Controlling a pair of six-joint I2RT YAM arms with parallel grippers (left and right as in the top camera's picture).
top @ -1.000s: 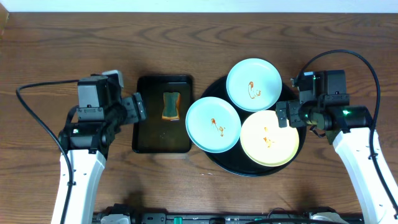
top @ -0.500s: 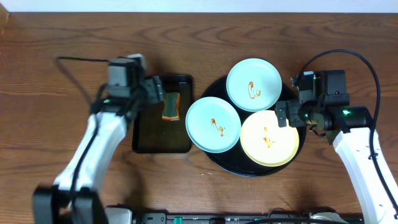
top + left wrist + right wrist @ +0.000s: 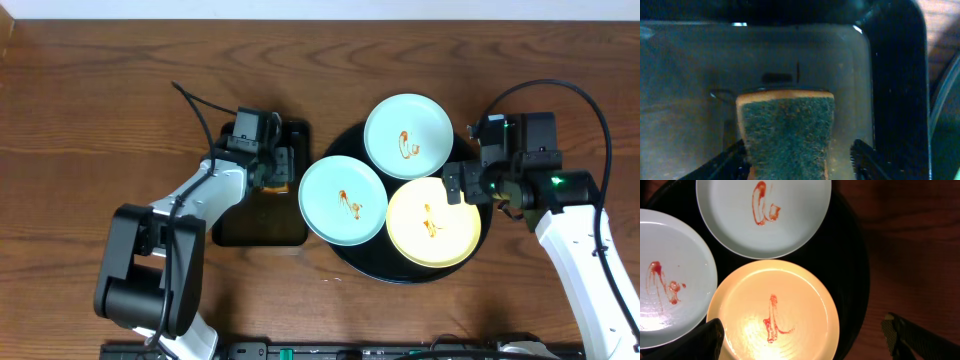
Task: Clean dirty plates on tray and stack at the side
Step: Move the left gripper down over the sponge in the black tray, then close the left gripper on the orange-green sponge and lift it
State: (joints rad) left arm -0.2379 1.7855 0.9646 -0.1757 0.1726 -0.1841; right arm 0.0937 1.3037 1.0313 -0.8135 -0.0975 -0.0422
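1. While both arms reach in over the brown wood table [image 3: 100, 90], the side of it holds no stack yet.
2. Round black tray [image 3: 370, 262] sits right of centre and carries all three plates.
3. Rectangular black tray [image 3: 260, 220] lies just left of it.
4. Plates, all sauce-streaked: mint plate [image 3: 408, 136] at the back, second mint plate [image 3: 343, 200] overhanging the left rim, yellow plate [image 3: 433, 222] front right. They sit close together.
5. Right gripper [image 3: 805, 340] hovers above the yellow plate with its jaws spread wide, holding nothing.
6. Left gripper [image 3: 797, 162] is down in the rectangular tray, jaws apart and straddling the sponge [image 3: 786, 135], with a gap on the right side.
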